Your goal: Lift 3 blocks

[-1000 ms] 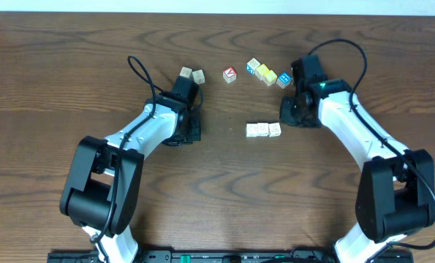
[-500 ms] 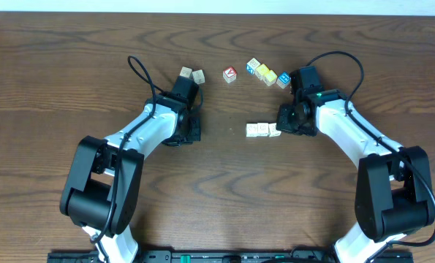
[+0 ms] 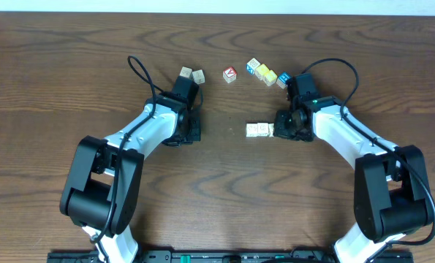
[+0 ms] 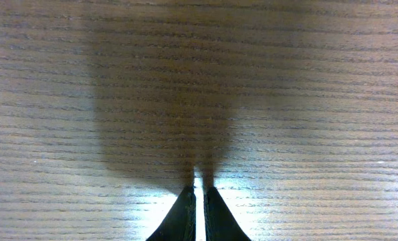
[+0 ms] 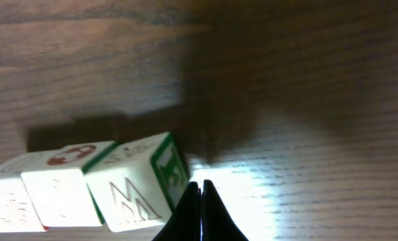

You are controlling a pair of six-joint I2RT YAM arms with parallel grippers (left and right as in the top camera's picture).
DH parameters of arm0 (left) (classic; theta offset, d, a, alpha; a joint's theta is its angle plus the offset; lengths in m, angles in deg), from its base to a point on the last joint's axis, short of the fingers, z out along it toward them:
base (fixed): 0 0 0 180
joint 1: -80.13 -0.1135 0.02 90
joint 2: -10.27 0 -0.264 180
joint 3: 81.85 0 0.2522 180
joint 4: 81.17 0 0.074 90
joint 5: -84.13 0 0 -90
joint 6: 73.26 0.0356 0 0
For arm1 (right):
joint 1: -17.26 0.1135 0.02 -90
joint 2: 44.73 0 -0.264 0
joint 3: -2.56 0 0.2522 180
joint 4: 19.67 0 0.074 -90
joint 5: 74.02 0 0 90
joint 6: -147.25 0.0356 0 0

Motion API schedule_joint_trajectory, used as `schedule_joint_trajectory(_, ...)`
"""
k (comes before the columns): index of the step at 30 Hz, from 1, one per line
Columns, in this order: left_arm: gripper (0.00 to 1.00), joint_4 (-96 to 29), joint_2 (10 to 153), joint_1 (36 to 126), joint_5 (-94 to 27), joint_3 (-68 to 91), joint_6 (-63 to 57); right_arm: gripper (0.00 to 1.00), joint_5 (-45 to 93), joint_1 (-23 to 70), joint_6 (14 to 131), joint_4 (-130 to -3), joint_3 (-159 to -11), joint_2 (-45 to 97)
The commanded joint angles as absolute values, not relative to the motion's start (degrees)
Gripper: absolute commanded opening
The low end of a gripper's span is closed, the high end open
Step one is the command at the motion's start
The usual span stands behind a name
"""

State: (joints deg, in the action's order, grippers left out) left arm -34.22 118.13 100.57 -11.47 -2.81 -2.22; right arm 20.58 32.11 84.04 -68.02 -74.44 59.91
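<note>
Three white blocks lie in a row at the table's middle. In the right wrist view the nearest block shows a faint M and a green-edged side face, with a second block beside it and a third at the left edge. My right gripper is shut and holds nothing. Its fingertips rest against the right end of the row. My left gripper is shut over bare wood, well to the left of the blocks.
Two tan cubes lie behind the left gripper. A red-faced cube and a cluster of yellow and blue-faced cubes sit behind the white row. The table's front half is bare wood.
My right gripper has moved forward and slightly left, from just behind and to the right of the row to against its right end. The left arm has not moved.
</note>
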Motion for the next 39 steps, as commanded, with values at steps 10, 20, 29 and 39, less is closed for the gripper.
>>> schedule_joint_trajectory(10,0.08,-33.6,117.3,100.3,-10.8,-3.5,-1.1,0.01,23.8,32.4,84.9,-66.6,-74.2,60.4)
schedule_joint_trajectory(20,0.07,-34.1,117.3,100.3,-14.7,-3.5,-1.1,0.01,23.6,29.9,83.4,-67.4,-75.5,60.3)
schedule_joint_trajectory(29,0.07,-38.2,117.3,100.3,-20.9,-3.5,-1.5,0.01,25.0,29.0,79.8,-66.6,-82.2,60.1)
schedule_joint_trajectory(39,0.07,-38.4,117.3,100.3,-20.9,-3.5,-1.5,0.01,23.7,35.7,79.5,-61.7,-82.0,60.4)
